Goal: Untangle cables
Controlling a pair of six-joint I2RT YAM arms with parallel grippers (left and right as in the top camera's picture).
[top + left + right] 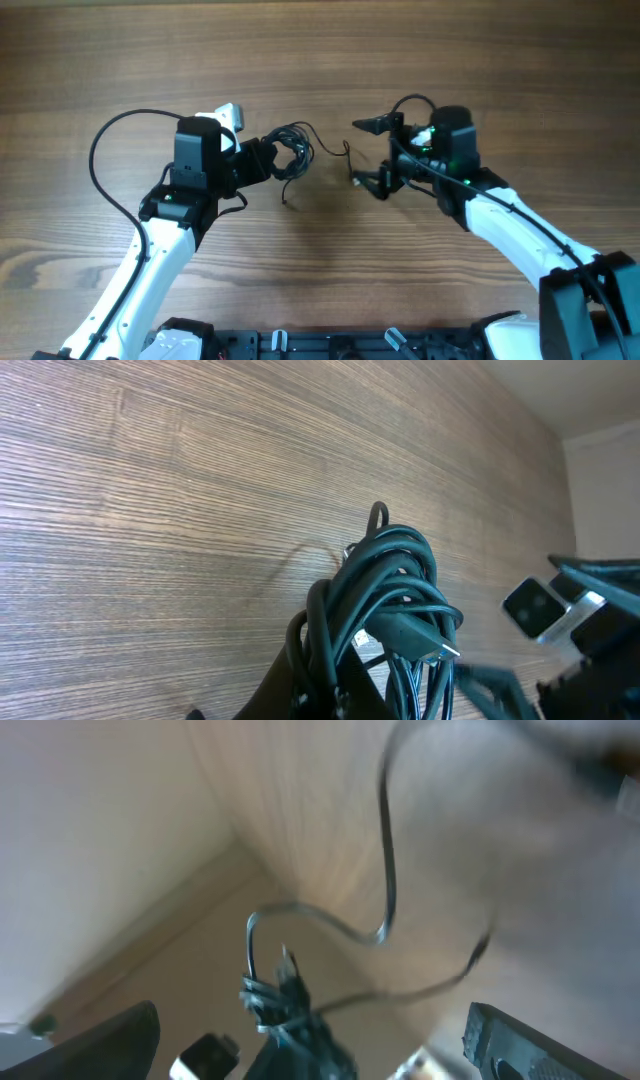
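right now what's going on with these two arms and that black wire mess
The left gripper is shut on a knotted bundle of thin black cables and holds it over the wooden table. The right gripper faces the bundle with its jaws wide open. One loose strand runs from the bundle toward it, but it doesn't appear to be gripped. The bundle is not yet untangled.

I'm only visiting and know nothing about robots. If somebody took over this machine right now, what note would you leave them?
Left gripper: shut on the cable bundle, seemingly held above the table.
Right gripper: open, holding nothing, facing the bundle.
One loose strand trails from the bundle toward it.
Done: bundle gripped. Left: the bundle is knotted; strands need pulling apart.
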